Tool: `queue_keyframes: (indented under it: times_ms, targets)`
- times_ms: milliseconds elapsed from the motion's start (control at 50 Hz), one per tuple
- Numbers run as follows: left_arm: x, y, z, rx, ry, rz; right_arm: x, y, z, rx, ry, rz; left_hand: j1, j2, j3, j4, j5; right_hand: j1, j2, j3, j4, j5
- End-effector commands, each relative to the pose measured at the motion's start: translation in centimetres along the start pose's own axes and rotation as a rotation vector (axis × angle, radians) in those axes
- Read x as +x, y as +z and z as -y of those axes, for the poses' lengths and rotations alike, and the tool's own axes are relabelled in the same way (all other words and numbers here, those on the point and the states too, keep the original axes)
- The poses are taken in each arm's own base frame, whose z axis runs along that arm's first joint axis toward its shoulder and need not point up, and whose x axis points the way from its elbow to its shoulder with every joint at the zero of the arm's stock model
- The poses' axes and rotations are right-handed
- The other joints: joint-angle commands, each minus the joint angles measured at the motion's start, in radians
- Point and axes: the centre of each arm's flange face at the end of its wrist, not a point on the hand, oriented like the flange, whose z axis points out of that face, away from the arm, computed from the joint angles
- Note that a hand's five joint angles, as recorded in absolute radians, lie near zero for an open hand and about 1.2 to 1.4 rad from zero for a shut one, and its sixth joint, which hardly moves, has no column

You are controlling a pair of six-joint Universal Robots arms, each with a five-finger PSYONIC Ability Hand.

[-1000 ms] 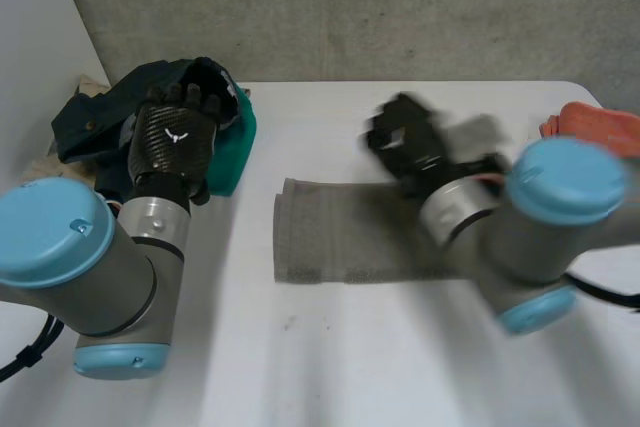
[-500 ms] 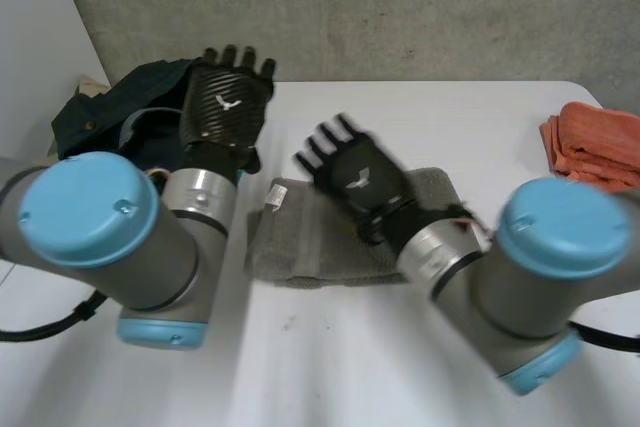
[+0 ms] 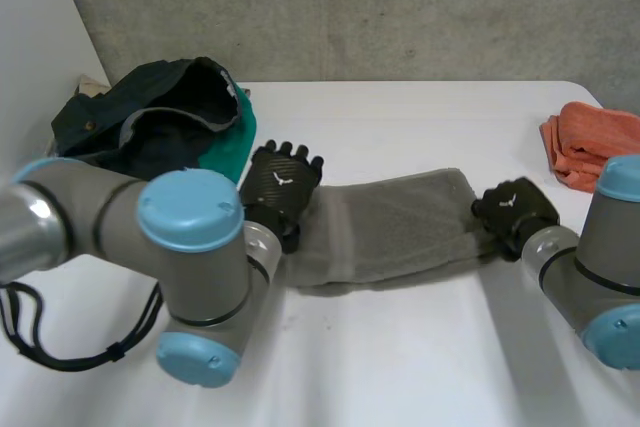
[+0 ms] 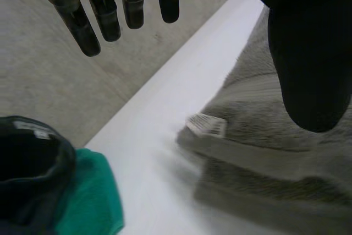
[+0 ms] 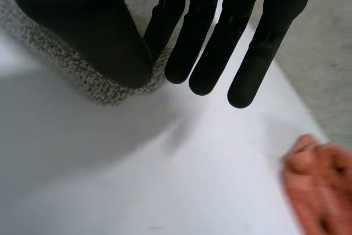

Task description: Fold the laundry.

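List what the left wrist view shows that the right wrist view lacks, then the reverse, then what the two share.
Left wrist view: the left robot hand over one end of the long grey terry towel, where a small white sewn label sits, plus a crumpled green cloth beside a dark navy garment.
Right wrist view: the right robot hand at the towel's other end, and an orange cloth past it.
Shared: that grey towel and the white table.
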Motion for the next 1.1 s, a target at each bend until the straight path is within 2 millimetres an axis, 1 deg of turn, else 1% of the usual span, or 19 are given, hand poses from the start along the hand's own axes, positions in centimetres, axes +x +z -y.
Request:
queue_keyframes:
  times_ms: [20,80,160,180,260,320,400,420,480,500,520,580,620,700,720,800,880,1060,1100]
  targets:
    - [-1.8,-2.9,1.9,0.032,-0.040,0.028,-1.5,-2.1,8.6,0.292,-0.066,-0.048,-0.012,-0.027,-0.033,-0.025,-0.048,0.335,0.218,0.202,0.196,0.227]
    - [-2.6,-3.8,1.6,0.015,-0.049,0.048,-3.8,-3.0,10.6,0.373,-0.081,0.005,-0.012,-0.027,-0.033,-0.025,-0.048,0.335,0.218,0.202,0.196,0.227]
    - [-3.4,-4.7,0.8,-0.016,-0.047,0.072,-9.5,-4.2,12.1,0.488,-0.124,0.192,-0.009,-0.024,-0.030,-0.022,-0.045,0.335,0.218,0.202,0.196,0.227]
    - [-3.6,-4.8,0.7,-0.020,-0.047,0.077,-12.2,-5.1,12.3,0.537,-0.149,0.299,-0.009,-0.024,-0.030,-0.022,-0.045,0.335,0.218,0.202,0.196,0.227]
    - [-4.5,-4.8,-0.1,-0.048,-0.051,0.105,-16.4,-5.9,11.2,0.569,-0.173,0.481,-0.012,-0.027,-0.033,-0.025,-0.048,0.335,0.218,0.202,0.196,0.227]
    - [-5.0,-4.5,-0.3,-0.052,-0.057,0.118,-16.8,-5.5,10.6,0.535,-0.157,0.498,-0.012,-0.027,-0.033,-0.025,-0.048,0.255,0.137,0.121,0.116,0.147]
    - [-5.6,-3.7,0.3,-0.022,-0.069,0.141,-15.6,-6.1,11.7,0.528,-0.053,0.483,-0.012,-0.027,-0.033,-0.025,-0.048,-0.654,-0.771,-0.788,-0.793,-0.762]
    - [-5.8,-3.5,0.6,-0.007,-0.073,0.149,-14.1,-6.2,12.5,0.528,0.026,0.466,-0.013,-0.028,-0.033,-0.025,-0.049,-0.887,-1.004,-1.020,-1.026,-0.994]
    - [-6.3,-2.3,1.9,0.059,-0.086,0.175,-10.2,-5.5,13.2,0.515,0.174,0.390,-0.012,-0.027,-0.033,-0.025,-0.048,-0.887,-1.004,-1.020,-1.026,-0.994]
    - [-6.3,-2.1,2.1,0.071,-0.088,0.179,-7.1,-4.6,13.1,0.489,0.283,0.313,-0.009,-0.024,-0.030,-0.022,-0.045,-0.887,-1.004,-1.020,-1.026,-0.994]
    - [-6.2,-1.8,2.3,0.079,-0.087,0.179,-5.6,-4.4,12.9,0.475,0.338,0.276,-0.009,-0.024,-0.030,-0.022,-0.045,-0.887,-1.004,-1.020,-1.026,-0.994]
    - [-5.9,-1.0,2.7,0.097,-0.092,0.178,-1.6,-3.9,12.1,0.429,0.505,0.175,-0.009,-0.024,-0.030,-0.022,-0.045,-0.887,-1.004,-1.020,-1.026,-0.994]
    - [-5.5,-1.0,2.9,0.108,-0.099,0.165,-0.6,-3.7,11.3,0.395,0.536,0.151,-0.009,-0.024,-0.030,-0.022,-0.045,-0.887,-1.004,-1.020,-1.026,-0.994]
    - [-4.2,-1.5,3.1,0.112,-0.114,0.131,-0.5,-2.8,7.6,0.209,0.463,0.152,-0.009,-0.024,-0.030,-0.022,-0.045,-0.765,-0.882,-0.899,-0.904,-0.873]
    - [-4.0,-1.6,3.1,0.109,-0.116,0.126,-0.5,-2.4,5.9,0.130,0.409,0.151,-0.009,-0.024,-0.030,-0.022,-0.045,-0.727,-0.844,-0.861,-0.866,-0.835]
    - [-3.4,-2.1,2.3,0.087,-0.114,0.105,-0.2,-2.2,2.7,0.024,0.292,0.141,-0.009,-0.024,-0.030,-0.022,-0.045,-0.607,-0.724,-0.740,-0.746,-0.714]
    - [-3.1,-2.3,1.9,0.075,-0.110,0.097,-0.3,-1.7,0.9,0.008,0.226,0.123,-0.009,-0.024,-0.030,-0.022,-0.045,-0.580,-0.697,-0.713,-0.719,-0.688]
    - [-3.0,-2.5,2.2,0.082,-0.111,0.088,-0.5,-0.9,-0.6,-0.005,0.214,0.107,-0.009,-0.024,-0.030,-0.022,-0.045,-0.571,-0.688,-0.705,-0.710,-0.679]
    - [-3.1,-2.5,2.3,0.087,-0.112,0.090,-0.5,-0.6,-0.6,0.002,0.206,0.095,-0.009,-0.024,-0.030,-0.022,-0.045,-0.367,-0.485,-0.501,-0.506,-0.475]
